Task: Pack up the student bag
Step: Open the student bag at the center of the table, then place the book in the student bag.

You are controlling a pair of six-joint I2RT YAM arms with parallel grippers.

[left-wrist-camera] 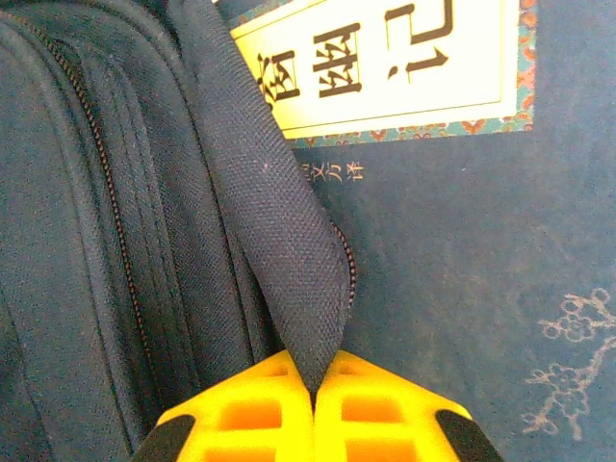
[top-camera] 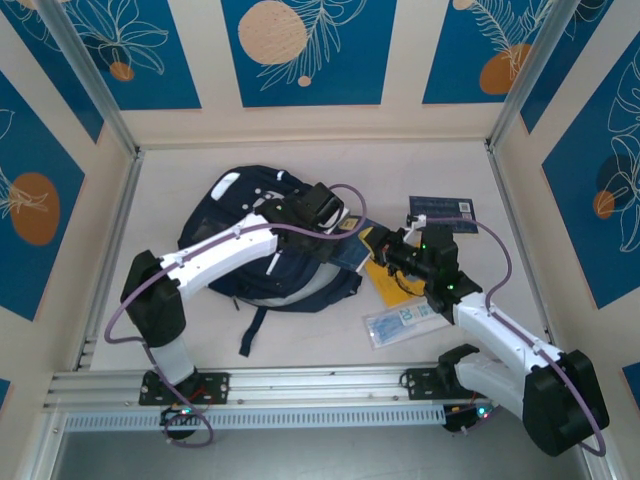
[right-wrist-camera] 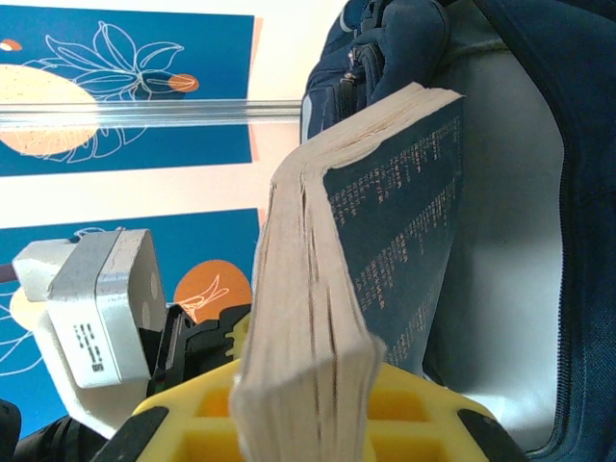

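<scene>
Now the left claw [left-wrist-camera: 313,390] is pressed together on a fold of navy fabric [left-wrist-camera: 289,250] at the mouth of the student bag [top-camera: 250,195], which lies mid-left on the surface [top-camera: 500,170]. The right claw [right-wrist-camera: 308,409] pinches a thick navy book [right-wrist-camera: 390,221] by one end, just beside that opening. Done well, the left lifts the flap high and steady while the right slides the book in flat, clear of the zip.

Thick book [right-wrist-camera: 385,221]: navy cover, tan page edges, tilted, centre of the right wrist frame.
Navy booklet [top-camera: 440,210]: flat on the table [top-camera: 180,170], upper right of top view.
Clear packet [top-camera: 398,325]: flat, lower right of centre.
Yellow flat item [top-camera: 380,278]: just above the packet.
Wall panels [top-camera: 300,45]: blue, leaf print.
</scene>
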